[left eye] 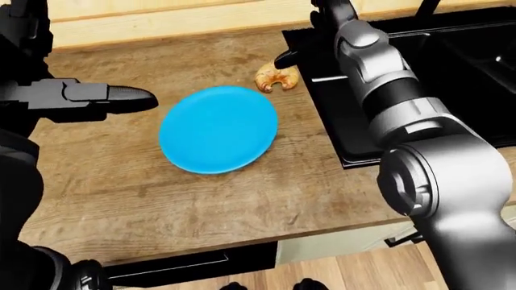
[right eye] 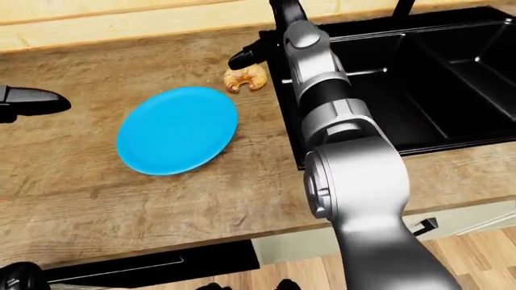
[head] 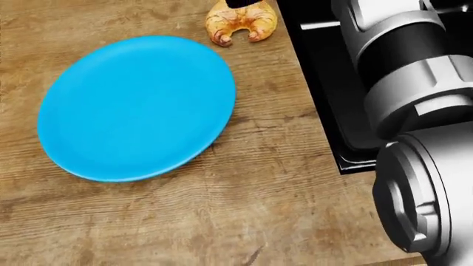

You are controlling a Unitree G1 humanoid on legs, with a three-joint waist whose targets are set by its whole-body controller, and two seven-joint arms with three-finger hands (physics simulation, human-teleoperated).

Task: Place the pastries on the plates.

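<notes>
Now the right hand (right eye: 250,56) reaches the golden curved croissant (left eye: 276,78), finger state unclear; next, grip it and carry it left onto the round blue plate (left eye: 218,128).

Grained matt wooden counter (head: 222,221), smooth matt blue plate (head: 137,108), flaky golden croissant (head: 240,22), glossy black sink (right eye: 419,78).

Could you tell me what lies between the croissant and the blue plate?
Only bare wooden counter separates croissant and blue plate, clearest in head view.

Right robot hand (right eye: 256,53) mostly behind its forearm.
</notes>
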